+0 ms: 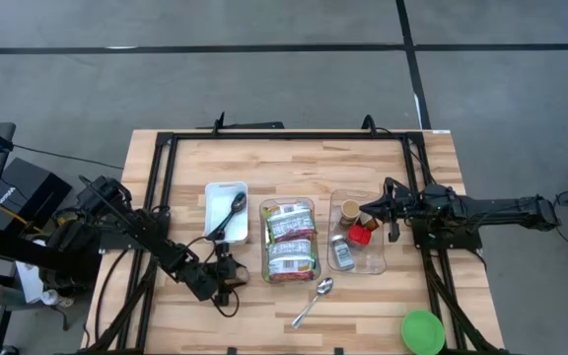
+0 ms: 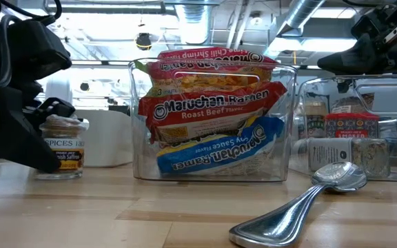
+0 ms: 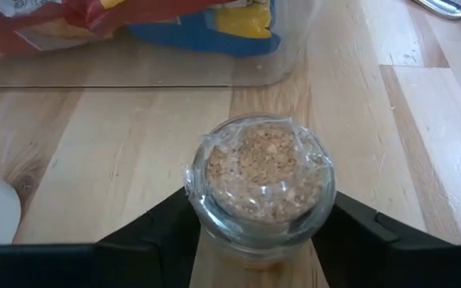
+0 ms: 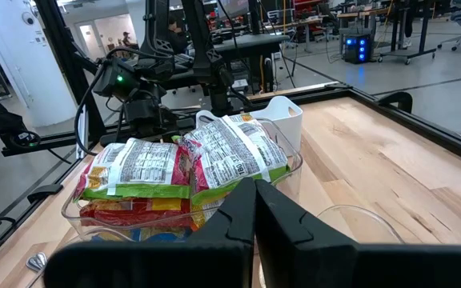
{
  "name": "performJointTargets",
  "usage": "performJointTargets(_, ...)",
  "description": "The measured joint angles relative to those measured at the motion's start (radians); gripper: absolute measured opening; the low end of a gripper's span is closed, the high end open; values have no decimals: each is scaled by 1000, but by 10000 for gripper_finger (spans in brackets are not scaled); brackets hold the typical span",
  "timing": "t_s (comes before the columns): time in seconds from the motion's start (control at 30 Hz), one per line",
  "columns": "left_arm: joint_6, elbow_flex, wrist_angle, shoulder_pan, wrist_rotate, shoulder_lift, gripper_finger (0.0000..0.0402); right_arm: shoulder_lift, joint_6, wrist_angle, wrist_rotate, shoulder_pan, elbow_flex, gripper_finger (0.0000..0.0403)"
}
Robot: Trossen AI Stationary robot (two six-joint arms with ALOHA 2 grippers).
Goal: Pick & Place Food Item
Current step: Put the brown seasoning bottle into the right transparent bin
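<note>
Glass, a small spice jar, stood on the butcher-block table at seven o'clock from the clear ramen bin in the high view. The left gripper straddled it there, while the right gripper hung over the second clear bin, probably waiting. A white tub sat at nine o'clock of the ramen bin, a spoon at five.

From the low view, the jar label read "SPICES" and "Spanish Saffron"; the packets read "Maruchan Ramen, Roast Beef Flavor" and "Chili Shrimp".

Through the left wrist view, both fingers flanked the jar at its sides, narrowing toward a grip; firm contact could not be judged.

Seen by the right wrist view, its own fingers were pressed together, empty.
</note>
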Motion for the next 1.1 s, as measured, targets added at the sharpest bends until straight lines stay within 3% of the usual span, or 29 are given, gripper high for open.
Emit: performJointTargets(1.1, -76, 0, 42, -2, 0, -26, 187, 0, 0, 0, 0, 0, 0, 1)
